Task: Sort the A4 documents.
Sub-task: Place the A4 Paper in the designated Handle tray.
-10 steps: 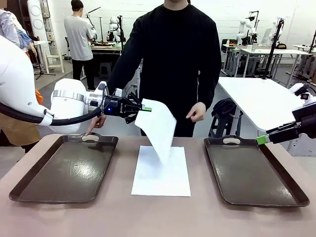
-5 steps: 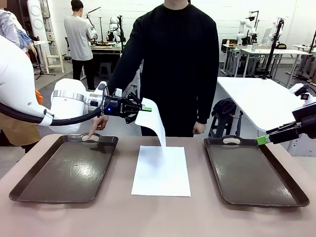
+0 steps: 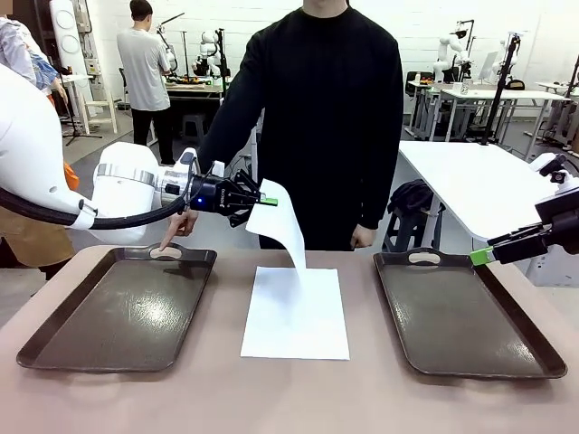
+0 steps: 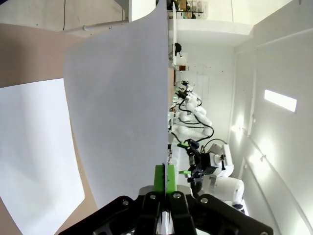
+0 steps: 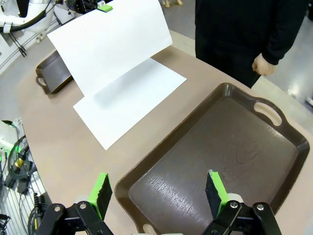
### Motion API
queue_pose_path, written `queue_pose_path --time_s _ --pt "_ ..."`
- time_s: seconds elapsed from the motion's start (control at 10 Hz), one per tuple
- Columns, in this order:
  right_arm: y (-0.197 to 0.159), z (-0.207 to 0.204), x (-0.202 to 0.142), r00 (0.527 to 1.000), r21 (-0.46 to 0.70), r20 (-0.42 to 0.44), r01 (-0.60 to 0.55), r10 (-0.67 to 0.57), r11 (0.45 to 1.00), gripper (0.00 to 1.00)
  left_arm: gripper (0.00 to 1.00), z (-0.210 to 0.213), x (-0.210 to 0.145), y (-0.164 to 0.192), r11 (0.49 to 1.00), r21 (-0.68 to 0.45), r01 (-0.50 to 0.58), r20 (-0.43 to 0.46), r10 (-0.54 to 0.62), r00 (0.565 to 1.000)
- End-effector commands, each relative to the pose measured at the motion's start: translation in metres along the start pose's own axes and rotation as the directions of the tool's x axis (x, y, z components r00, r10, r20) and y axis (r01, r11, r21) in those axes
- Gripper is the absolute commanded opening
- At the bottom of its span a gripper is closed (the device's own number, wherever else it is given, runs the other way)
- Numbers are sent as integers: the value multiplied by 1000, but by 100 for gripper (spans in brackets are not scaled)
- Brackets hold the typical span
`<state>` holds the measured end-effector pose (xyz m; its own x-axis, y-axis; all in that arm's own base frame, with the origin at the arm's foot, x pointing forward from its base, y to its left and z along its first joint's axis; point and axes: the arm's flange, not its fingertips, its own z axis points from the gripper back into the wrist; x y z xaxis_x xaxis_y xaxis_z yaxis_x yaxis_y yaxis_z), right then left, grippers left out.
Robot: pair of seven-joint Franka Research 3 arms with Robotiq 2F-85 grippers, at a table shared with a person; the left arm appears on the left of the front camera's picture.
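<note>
left pincer (image 3: 268, 201) tight on top edge of a4 sheet (image 3: 286, 228), the rest limp below it

**Setting.** The table before me (image 3: 118, 398) has a matt brown top with rounded far corners. Beyond it, a grey floor (image 3: 109, 134) runs back to a white wall (image 3: 425, 27). On my right stands a white table (image 3: 470, 181), with further white tables (image 3: 516, 93) behind it. At the far left, a person in a grey shirt (image 3: 145, 59) faces a workbench (image 3: 194, 88). In my left wrist view, a bright rectangular light panel (image 4: 280, 100) glows on a white surface.
</note>
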<state>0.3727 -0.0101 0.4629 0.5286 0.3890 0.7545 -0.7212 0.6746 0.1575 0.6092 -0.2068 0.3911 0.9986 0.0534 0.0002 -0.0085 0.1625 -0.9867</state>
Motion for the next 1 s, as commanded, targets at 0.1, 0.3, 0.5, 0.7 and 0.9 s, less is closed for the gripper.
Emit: queue_pose_path --time_s 0.1,0.3,0.5,0.7,0.9 --pt "-5 -3 3 1000 14 18 -9 9 1000 100 1 16 -18 -14 982 135 135 -106 -122 987" --pt "-5 -3 3 1000 14 18 -9 9 1000 100 1 57 -44 -20 954 242 178 -107 -156 982" --pt "-5 -3 3 1000 14 18 -9 9 1000 100 1 100 -65 -15 919 362 156 -33 -155 987" --pt "-5 -3 3 1000 14 18 -9 9 1000 100 1 133 -81 -1 890 442 112 -9 -120 993" --pt "-5 -3 3 1000 14 18 -9 9 1000 100 1 154 -84 13 866 495 70 10 -86 996"
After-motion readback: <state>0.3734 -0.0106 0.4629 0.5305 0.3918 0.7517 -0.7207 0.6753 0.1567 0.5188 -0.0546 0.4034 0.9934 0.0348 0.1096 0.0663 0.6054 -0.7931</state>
